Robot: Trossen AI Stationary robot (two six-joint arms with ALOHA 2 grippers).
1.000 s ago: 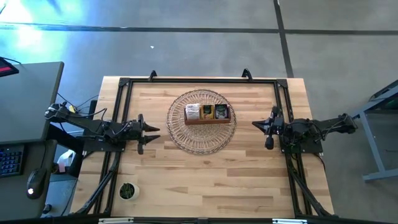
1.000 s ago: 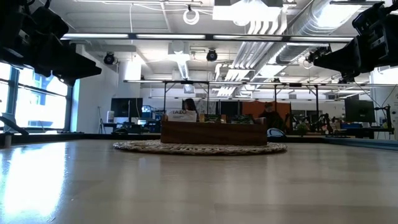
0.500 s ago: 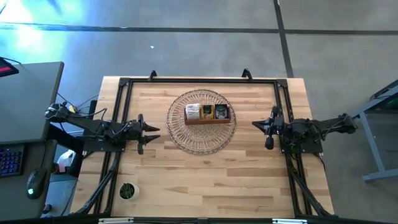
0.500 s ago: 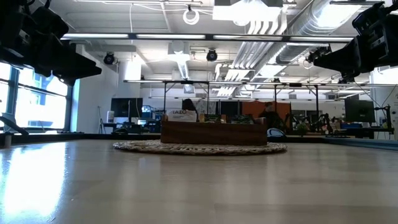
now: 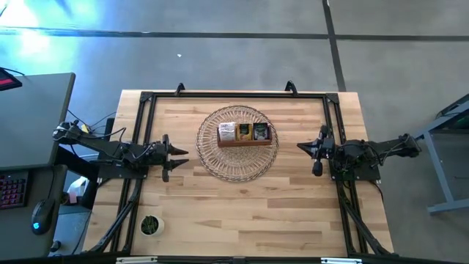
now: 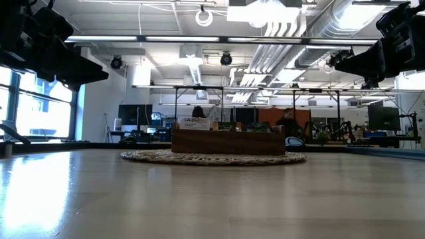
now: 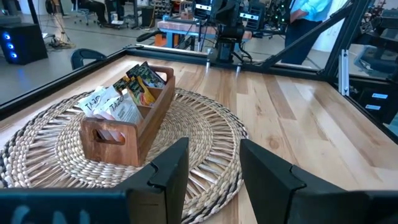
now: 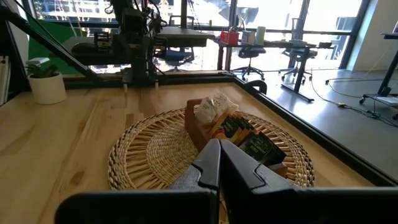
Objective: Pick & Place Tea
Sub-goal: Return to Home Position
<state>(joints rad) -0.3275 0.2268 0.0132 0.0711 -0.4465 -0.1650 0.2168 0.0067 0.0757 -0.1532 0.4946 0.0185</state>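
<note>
Wooden box (image 6: 228,143), tea (image 6: 194,122) tops only.

- On the desk (image 5: 33,103) off my table's (image 5: 242,213) left edge, the keyboard (image 5: 13,189) has changed its glow: blue a second ago, turning violet half a second ago, pink-red now.
- The light on the mouse (image 5: 40,216) next to it went from pale orange to green, and it is blue now.
- Looking level across my table, I see the person (image 6: 199,111) in the room behind the box (image 6: 228,141) of tea (image 6: 194,122) has shifted slightly. They are too small for me to tell more.
</note>
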